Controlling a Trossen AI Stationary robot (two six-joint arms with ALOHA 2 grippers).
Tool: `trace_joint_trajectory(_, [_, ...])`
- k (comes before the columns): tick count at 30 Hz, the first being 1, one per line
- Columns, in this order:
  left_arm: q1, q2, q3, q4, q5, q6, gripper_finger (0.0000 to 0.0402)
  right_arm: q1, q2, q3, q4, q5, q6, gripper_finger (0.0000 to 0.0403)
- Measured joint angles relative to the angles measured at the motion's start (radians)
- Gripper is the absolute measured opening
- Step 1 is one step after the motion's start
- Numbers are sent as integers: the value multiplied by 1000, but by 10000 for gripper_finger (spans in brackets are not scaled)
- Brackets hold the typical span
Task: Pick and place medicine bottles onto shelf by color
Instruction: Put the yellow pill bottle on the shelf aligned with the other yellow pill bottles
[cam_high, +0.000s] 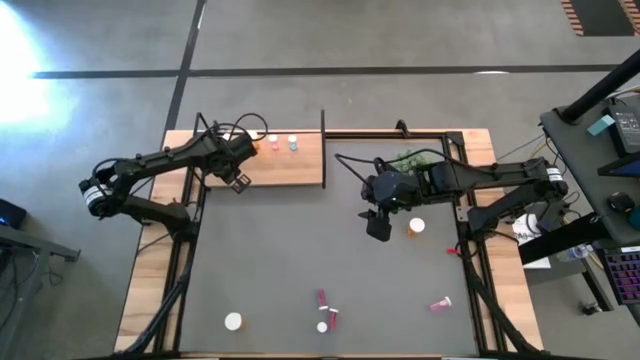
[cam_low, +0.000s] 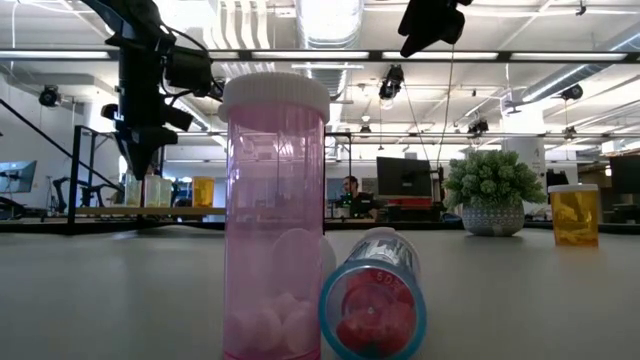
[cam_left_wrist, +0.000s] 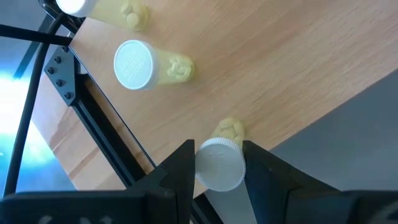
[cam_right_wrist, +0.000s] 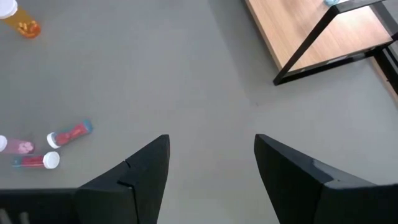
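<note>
My left gripper (cam_high: 238, 180) stands over the near edge of the light-wood shelf (cam_high: 285, 165), shut on a yellowish bottle (cam_left_wrist: 227, 132) with a white cap. Two more yellowish bottles (cam_left_wrist: 149, 65) stand on the shelf by its black frame. My right gripper (cam_high: 378, 225) is open and empty above the grey mat, next to an upright orange bottle (cam_high: 416, 226). Red and pink bottles (cam_high: 324, 308) are on the mat near the front edge. One pink bottle (cam_low: 275, 215) stands upright and a red one (cam_low: 372, 300) lies beside it. My left gripper pinches the bottle's white cap (cam_left_wrist: 217, 163) between its two fingers (cam_left_wrist: 180, 171), coming from above and pointing down. The bottle is upright below the fingers, its base over the shelf's wood close to the near edge. Whether the base rests on the wood, I cannot tell.
A green plant (cam_high: 408, 160) stands behind my right arm. A pink bottle (cam_high: 440, 303) lies at the front right and a white-capped bottle (cam_high: 233, 321) stands at the front left. The shelf's black post (cam_high: 322, 130) rises at its right end. The mat's middle (cam_high: 290, 240) is bare.
</note>
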Motion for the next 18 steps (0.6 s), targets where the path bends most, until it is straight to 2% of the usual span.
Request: trace_joint_trajectory(18, [0,2,-2,10,0,4,100,0,0,0,0,0,0,226])
